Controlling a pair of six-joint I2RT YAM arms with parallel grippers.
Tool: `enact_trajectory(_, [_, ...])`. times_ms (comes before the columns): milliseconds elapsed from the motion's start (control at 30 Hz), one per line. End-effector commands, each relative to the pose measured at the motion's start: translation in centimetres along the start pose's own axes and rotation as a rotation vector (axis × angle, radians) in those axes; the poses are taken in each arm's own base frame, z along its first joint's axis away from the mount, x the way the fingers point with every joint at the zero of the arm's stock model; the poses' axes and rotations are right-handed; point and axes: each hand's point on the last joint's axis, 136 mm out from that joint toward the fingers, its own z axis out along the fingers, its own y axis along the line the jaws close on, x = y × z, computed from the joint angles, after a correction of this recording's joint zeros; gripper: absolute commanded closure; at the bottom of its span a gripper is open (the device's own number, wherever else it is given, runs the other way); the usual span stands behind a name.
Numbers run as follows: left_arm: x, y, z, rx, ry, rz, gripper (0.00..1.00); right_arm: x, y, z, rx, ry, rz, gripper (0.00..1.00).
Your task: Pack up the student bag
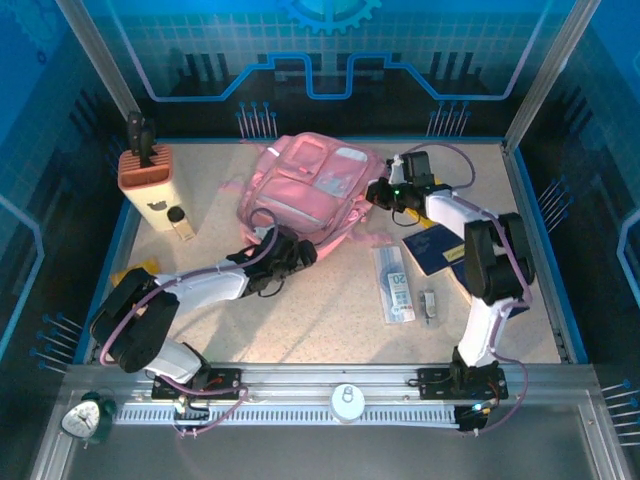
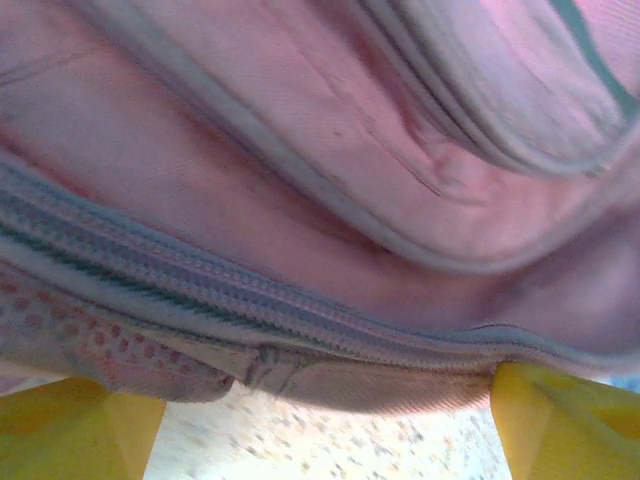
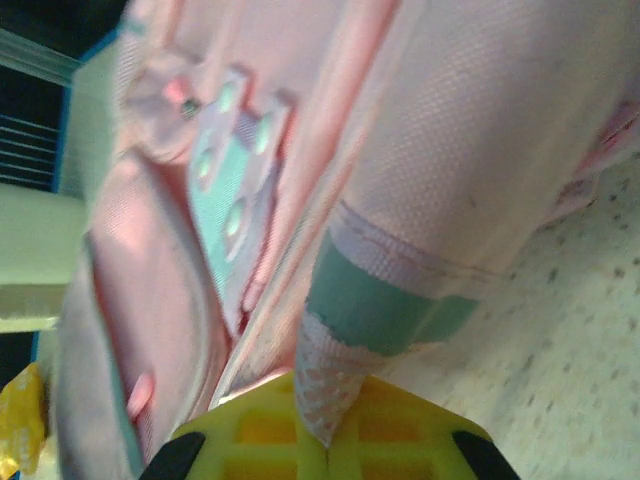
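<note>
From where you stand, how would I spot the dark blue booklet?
Find the big pink student bag at the back of the table. Right of it, beside the right arm, lies the booklet. It is dark blue, unlike the long clear packet beside it.

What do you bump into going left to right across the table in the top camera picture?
tan holder → small bottle → student bag → long clear packet → blue booklet

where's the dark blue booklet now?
Top view, table's right half: the dark blue booklet lies between the clear flat packet and the right arm, below the pink fabric backpack.
</note>
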Motion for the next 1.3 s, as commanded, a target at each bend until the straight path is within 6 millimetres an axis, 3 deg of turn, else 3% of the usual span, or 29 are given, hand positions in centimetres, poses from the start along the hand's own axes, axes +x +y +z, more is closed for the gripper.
enact_trajectory(0, [-2.7, 1.5, -0.6, -0.024, -0.072, 0.047, 0.16, 0.3, 5.6, -4.2, -0.081, -0.079, -0.097, 1.00])
enact_trajectory(133, [-4.6, 2.5, -0.8, -0.049, -0.092, 0.040, 0.18, 3.8, 6.0, -6.1, -0.043, -0.101, -0.092, 1.00])
enact_trajectory(333, [-6.1, 1.6, -0.6, -0.013, -0.084, 0.079, 0.20, 7.5, 4.5, -6.7, -0.010, -0.138, -0.027, 1.00])
enact_trajectory(500, [-7.6, 1.3, -2.0, -0.033, -0.086, 0.110, 0.20, 8.6, 3.3, -6.4, 0.012, -0.140, 0.044, 1.00])
enact_trajectory(633, [-7.3, 0.4, -4.1, 0.010, -0.066, 0.115, 0.20, 8.7, 3.5, -6.9, 0.010, -0.182, 0.076, 1.00])
enact_trajectory(767, [-5.5, -0.3, -6.0, 0.064, -0.029, 0.106, 0.22, 9.2, 3.6, -6.8, 0.013, -0.171, 0.098, 1.00])
enact_trajectory(967, [-0.6, -3.5, -8.0, 0.159, 0.009, 0.204, 0.31, 9.7, 4.0, -7.2, 0.002, -0.169, 0.133, 1.00])
enact_trajectory(1267, [5.3, -10.5, -6.8, 0.340, 0.043, 0.265, 0.43, 10.2, 4.5, -7.1, -0.007, -0.166, 0.159, 1.00])
